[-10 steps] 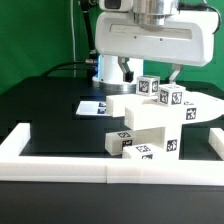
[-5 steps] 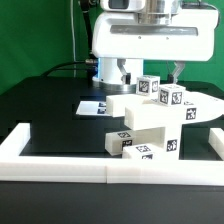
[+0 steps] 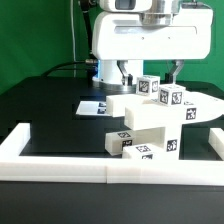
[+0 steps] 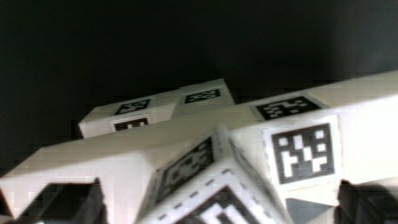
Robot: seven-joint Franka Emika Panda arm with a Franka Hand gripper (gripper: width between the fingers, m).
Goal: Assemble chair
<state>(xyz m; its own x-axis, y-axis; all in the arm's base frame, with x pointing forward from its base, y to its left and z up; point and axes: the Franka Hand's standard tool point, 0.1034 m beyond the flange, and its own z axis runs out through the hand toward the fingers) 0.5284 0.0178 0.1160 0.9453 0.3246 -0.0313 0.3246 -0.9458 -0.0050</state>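
The black table top (image 3: 50, 110) lies bare toward the exterior view's left, open to a gripper. The low white border wall (image 3: 60, 165) fences the near edge. The stacked chunky white tagged chair blocks (image 3: 150, 125) crowd the right (2 small cubes on top), leaving little passage.

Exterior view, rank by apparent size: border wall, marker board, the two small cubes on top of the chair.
1. Border wall, largest.
2. Marker board.
3. Two cubes: look alike, not ranked.
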